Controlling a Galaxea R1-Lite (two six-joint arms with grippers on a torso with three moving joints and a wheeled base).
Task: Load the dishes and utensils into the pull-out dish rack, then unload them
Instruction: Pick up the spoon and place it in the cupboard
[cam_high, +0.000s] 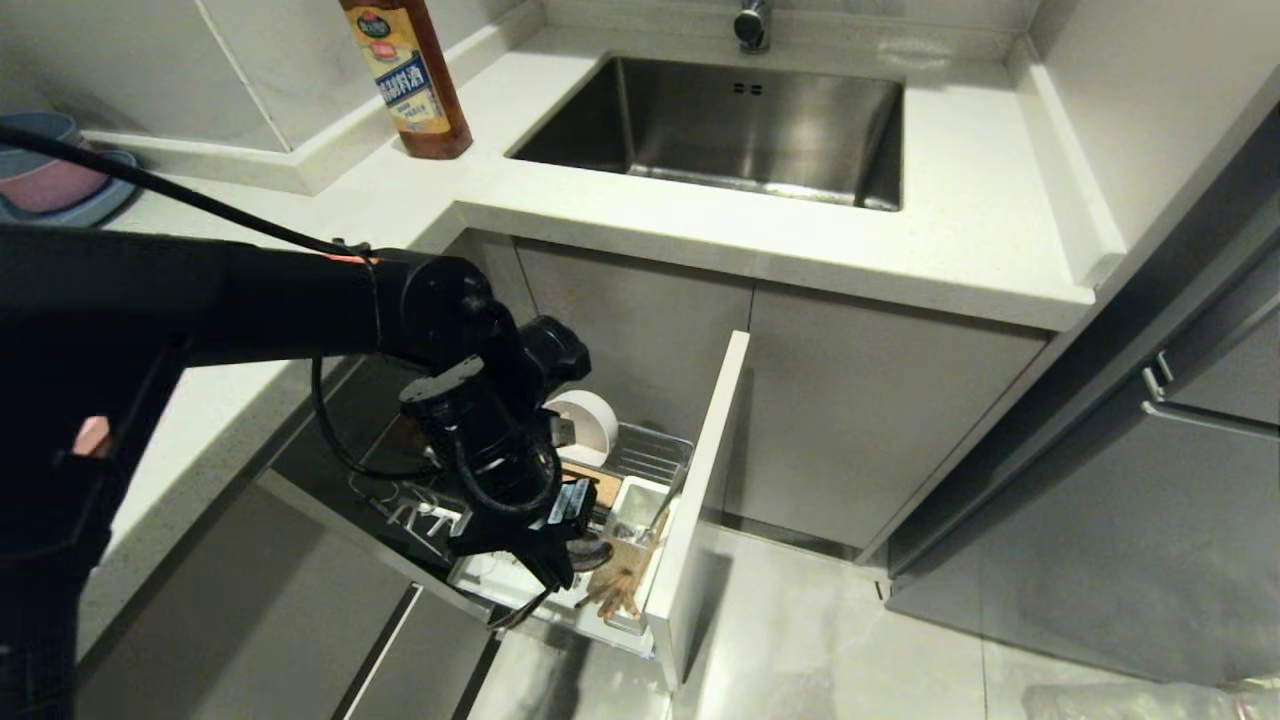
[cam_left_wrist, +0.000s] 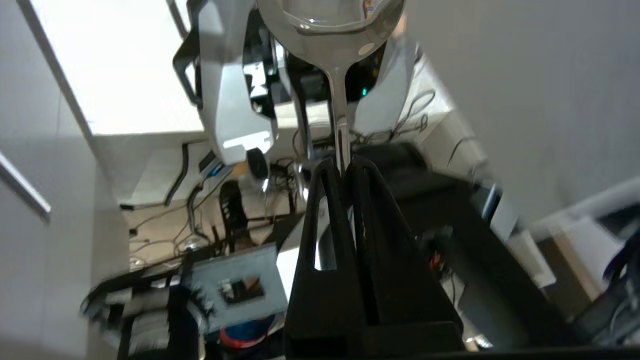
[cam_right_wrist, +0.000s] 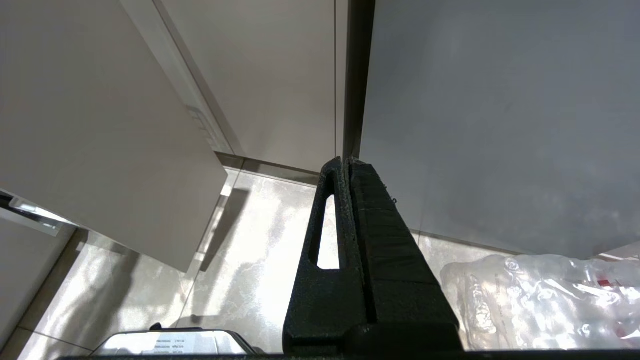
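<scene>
The pull-out dish rack stands drawn out under the counter, with its narrow grey door front at the right. A cream-white bowl stands on edge in the wire basket. The white utensil cup sits near the door, and light-wood chopsticks poke out beside it. My left gripper hangs over the front of the rack, shut on the handle of the metal spoon. The spoon's bowl points away from the fingers. My right gripper is shut and empty, parked low near the floor.
A sauce bottle stands on the white counter beside the steel sink. Small blue and pink bowls sit at the counter's far left. Grey cabinet fronts close off the right. A clear plastic bag lies on the floor.
</scene>
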